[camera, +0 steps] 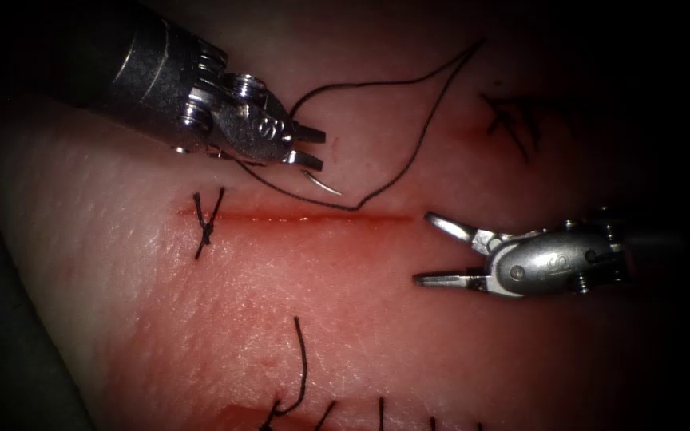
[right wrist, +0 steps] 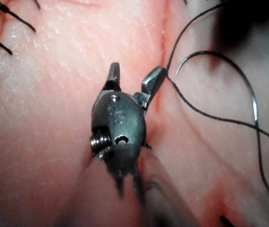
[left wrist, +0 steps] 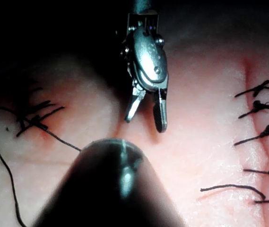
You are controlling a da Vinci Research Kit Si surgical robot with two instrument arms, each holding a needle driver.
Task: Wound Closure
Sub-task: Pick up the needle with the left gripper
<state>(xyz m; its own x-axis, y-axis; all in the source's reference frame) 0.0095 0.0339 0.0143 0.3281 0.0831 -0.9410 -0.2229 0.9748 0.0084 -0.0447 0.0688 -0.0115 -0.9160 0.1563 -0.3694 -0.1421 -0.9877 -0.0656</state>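
Right wrist view shows the needle [right wrist: 229, 71] lying free beside the right end effector [right wrist: 134, 78], jaws parted.

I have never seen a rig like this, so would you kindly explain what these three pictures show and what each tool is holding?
This is a surgical practice robot with two thin arms, each ending in a small two-jawed tool. The endoscope view looks down on the tissue, pork belly with a cut being closed. The left tool and the right tool both have their jaws open and hold nothing. The curved needle lies loose on the tissue just above the cut, below the left tool, not in the tissue, with its thread looping over the surface. A finished stitch crosses the cut's left end. The other two pictures come from cameras on each arm, looking along its shaft; the right wrist view shows the right tool and needle.
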